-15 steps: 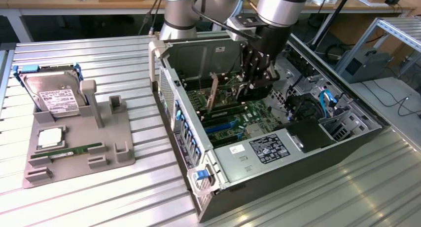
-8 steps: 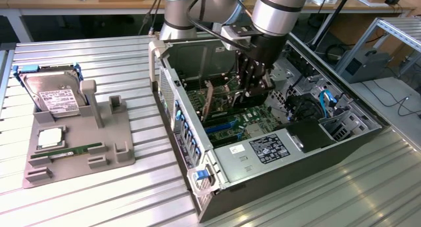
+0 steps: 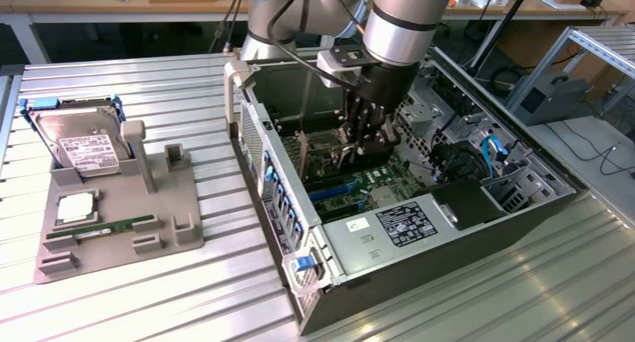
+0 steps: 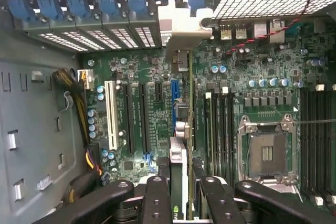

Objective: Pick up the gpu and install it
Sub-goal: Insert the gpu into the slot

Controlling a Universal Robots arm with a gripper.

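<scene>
Dark gpu (image 4: pixel 181 124) edge-on, mostly hidden | pincer (image 4: pixel 182 184) clamped on it | above motherboard (image 4: pixel 257 69)

The gpu (image 4: pixel 179 150) has a bare metal bracket (image 4: pixel 184 24); the table (image 3: pixel 476 282) is dull ribbed metal.

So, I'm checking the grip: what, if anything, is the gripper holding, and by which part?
The gpu, pinched edge-on between the fingers of the gripper by its upper edge, at the end away from its silver bracket.
</scene>
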